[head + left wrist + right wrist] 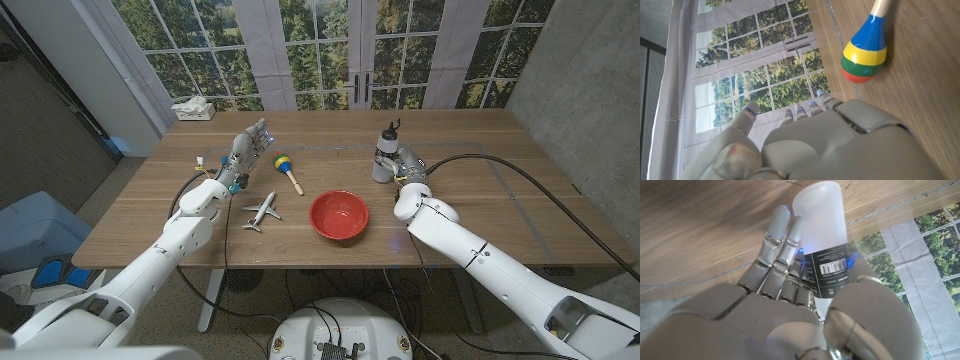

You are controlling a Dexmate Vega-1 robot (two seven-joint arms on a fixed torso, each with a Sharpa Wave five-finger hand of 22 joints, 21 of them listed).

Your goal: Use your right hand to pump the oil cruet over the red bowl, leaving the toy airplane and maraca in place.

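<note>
The right robot hand (402,168) is wrapped around the oil cruet (385,158), which stands upright on the counter (470,205) at upper right of centre in the head view. In the right wrist view its fingers (780,240) lie along the frosted cruet (822,230), thumb across the black label.

The red bowl (338,215) sits near the middle of the frame, apart from the cruet. The toy airplane (262,212) lies left of the bowl, the maraca (287,170) above it. The left robot hand (247,145) waits at upper left, fingers apart and holding nothing.
</note>
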